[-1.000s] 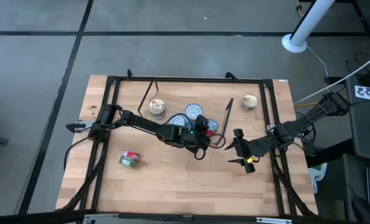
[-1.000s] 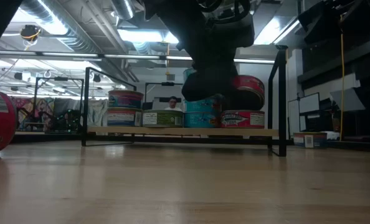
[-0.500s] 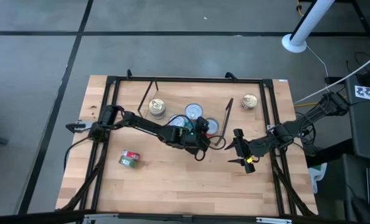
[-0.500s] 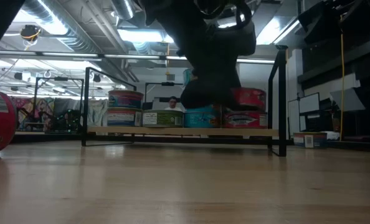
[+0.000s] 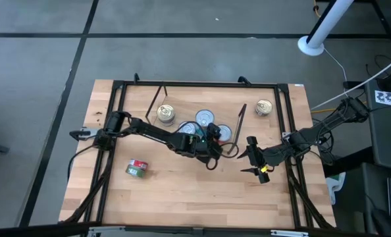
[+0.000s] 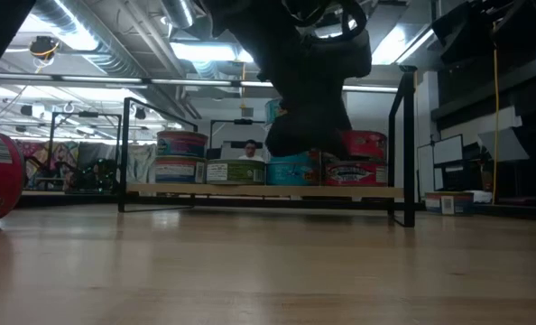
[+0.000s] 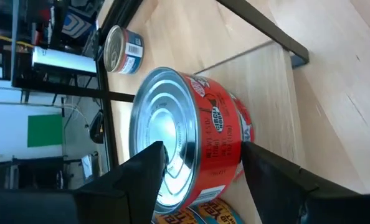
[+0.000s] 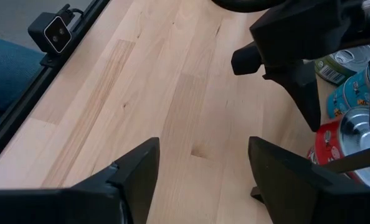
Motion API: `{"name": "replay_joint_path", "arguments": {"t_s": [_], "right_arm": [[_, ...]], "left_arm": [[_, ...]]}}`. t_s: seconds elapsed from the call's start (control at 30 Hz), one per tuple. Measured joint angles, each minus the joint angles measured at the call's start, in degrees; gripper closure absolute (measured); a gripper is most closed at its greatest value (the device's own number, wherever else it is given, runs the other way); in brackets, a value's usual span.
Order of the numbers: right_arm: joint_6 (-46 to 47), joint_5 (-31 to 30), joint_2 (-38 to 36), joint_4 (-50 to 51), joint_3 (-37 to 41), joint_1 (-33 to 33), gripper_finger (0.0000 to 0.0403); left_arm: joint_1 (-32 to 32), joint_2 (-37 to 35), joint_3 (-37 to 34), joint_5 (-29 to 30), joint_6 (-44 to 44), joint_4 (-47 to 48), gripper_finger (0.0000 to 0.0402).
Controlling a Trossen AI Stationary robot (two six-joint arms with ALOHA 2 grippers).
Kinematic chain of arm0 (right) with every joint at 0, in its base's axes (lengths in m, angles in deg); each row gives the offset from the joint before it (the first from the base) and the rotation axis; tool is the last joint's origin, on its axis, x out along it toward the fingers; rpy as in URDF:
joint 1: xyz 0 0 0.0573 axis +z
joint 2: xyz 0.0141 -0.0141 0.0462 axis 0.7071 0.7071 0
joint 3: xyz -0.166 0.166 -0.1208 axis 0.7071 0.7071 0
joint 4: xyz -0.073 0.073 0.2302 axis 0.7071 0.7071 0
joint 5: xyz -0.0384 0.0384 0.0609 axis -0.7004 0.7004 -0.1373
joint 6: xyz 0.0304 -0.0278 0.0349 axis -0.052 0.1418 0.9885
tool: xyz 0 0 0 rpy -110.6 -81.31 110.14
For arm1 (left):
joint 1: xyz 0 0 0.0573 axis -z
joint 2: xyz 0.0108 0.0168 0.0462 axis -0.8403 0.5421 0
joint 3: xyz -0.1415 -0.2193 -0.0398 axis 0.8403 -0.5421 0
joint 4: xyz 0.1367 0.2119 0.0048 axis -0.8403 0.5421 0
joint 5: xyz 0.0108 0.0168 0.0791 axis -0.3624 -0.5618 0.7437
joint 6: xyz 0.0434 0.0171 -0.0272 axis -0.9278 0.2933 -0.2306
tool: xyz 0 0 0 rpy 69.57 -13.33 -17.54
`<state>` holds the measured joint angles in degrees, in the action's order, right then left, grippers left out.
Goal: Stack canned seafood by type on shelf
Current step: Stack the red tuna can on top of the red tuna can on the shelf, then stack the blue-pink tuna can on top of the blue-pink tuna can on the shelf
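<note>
I'm holding the left gripper [image 5: 216, 136] part open around a red can [image 7: 194, 140] over the shelf [image 6: 264, 191]; the right gripper [image 5: 253, 161] is idling released, nearby right.

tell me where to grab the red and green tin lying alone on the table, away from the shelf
The red-and-green round metal tin appears to lie on its side, label up, so it could roll. Come straight down from above and close the hand across its two flat ends, lid and base, rather than the curved wall. Nothing stands close beside it.
</note>
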<state>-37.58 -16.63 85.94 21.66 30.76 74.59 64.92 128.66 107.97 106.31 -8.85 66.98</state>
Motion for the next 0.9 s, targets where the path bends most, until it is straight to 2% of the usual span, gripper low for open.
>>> {"name": "replay_joint_path", "arguments": {"t_s": [0.47,0.9], "right_arm": [[0.0,0.0,0.0,0.0,0.0,0.0,0.0157],[3.5,-1.1,-2.6,0.1,0.0,0.0,0.0157]], "left_arm": [[-1.4,0.0,0.0,0.2,1.5,-4.6,0.0188],[4.0,-0.3,0.0,0.3,1.6,-4.5,0.0188]]}}
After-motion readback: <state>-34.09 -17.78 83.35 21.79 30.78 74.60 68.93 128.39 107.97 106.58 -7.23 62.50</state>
